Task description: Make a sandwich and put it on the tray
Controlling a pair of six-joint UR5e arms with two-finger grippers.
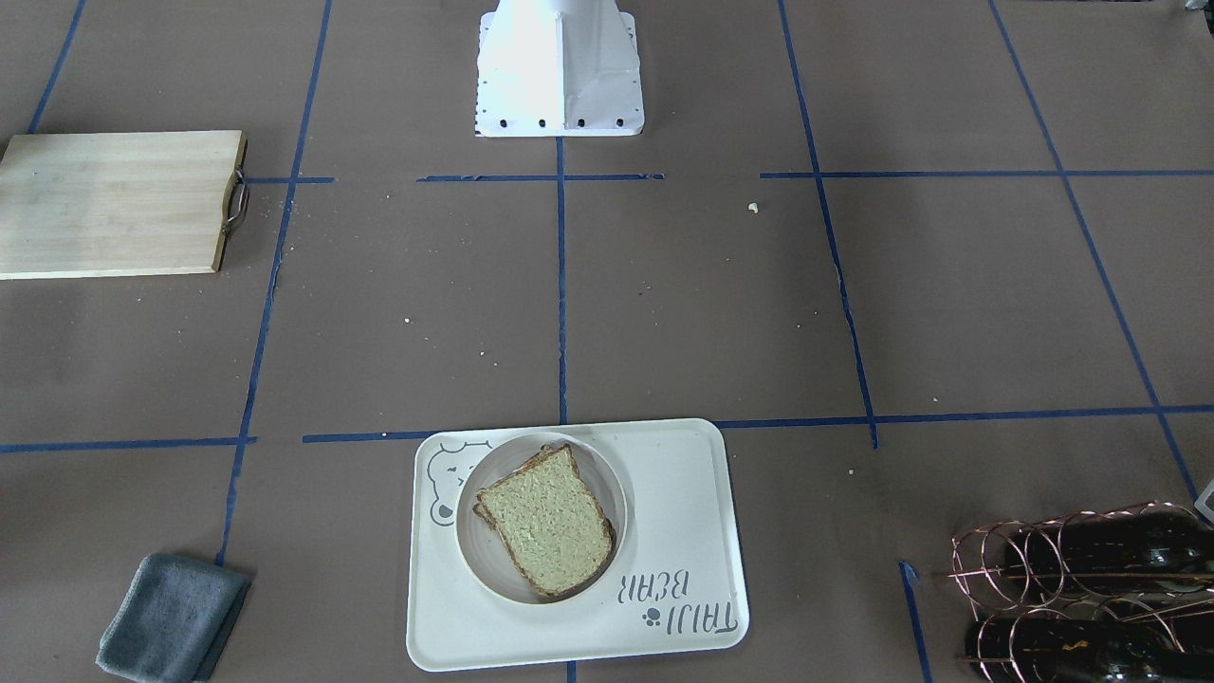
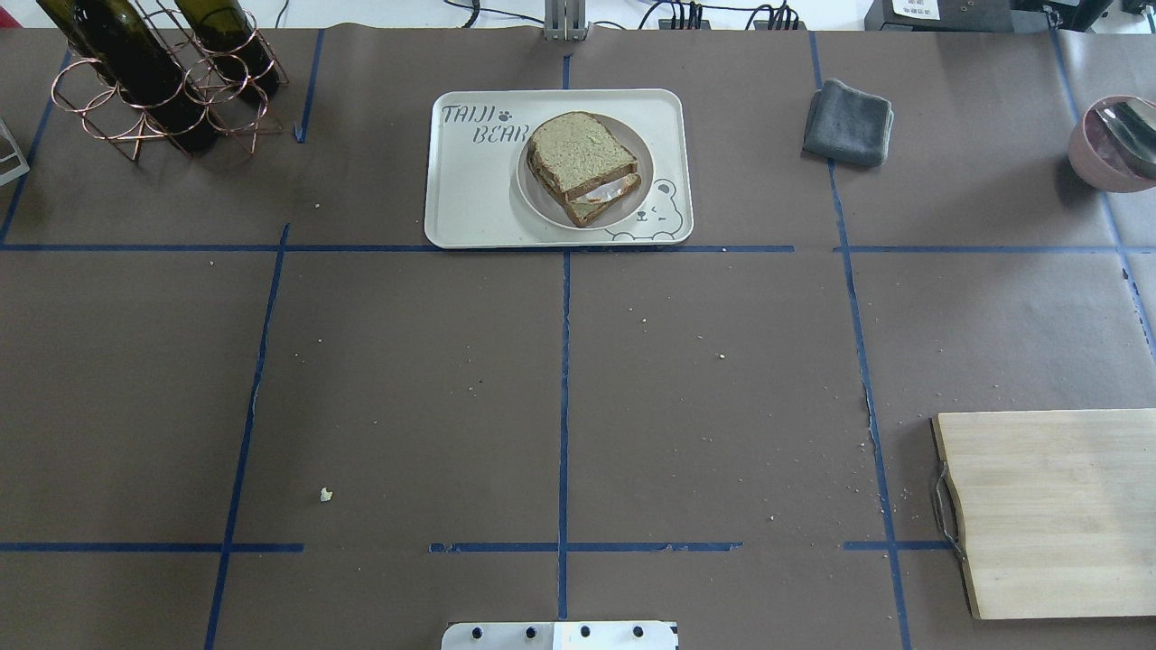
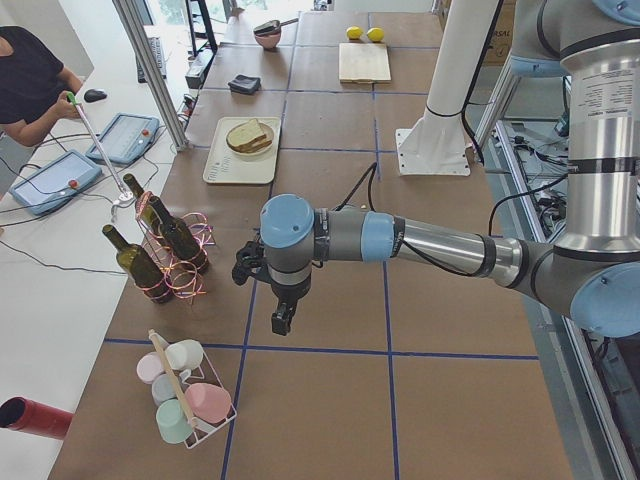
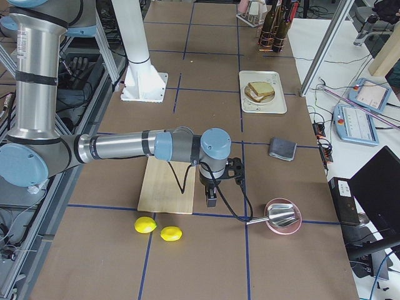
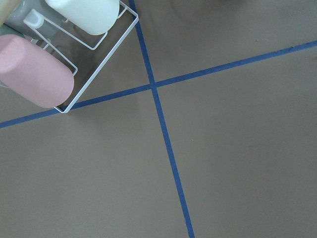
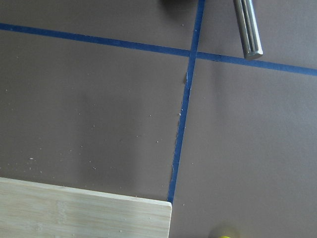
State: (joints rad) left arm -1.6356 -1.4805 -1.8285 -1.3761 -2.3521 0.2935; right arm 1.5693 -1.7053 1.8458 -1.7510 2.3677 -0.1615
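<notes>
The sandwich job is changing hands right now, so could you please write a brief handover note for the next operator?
Left gripper: above bare table near the cup rack; open or shut cannot be told.
Right gripper: beside the cutting board; likewise cannot tell.
Sandwich: assembled, on the round plate, which sits on the tray.
Done: sandwich made and on the tray.
Left: apparently nothing.

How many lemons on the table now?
2. The first lemon and second lemon lie side by side off the cutting board, on the robot's right side. None seem hidden.
</notes>
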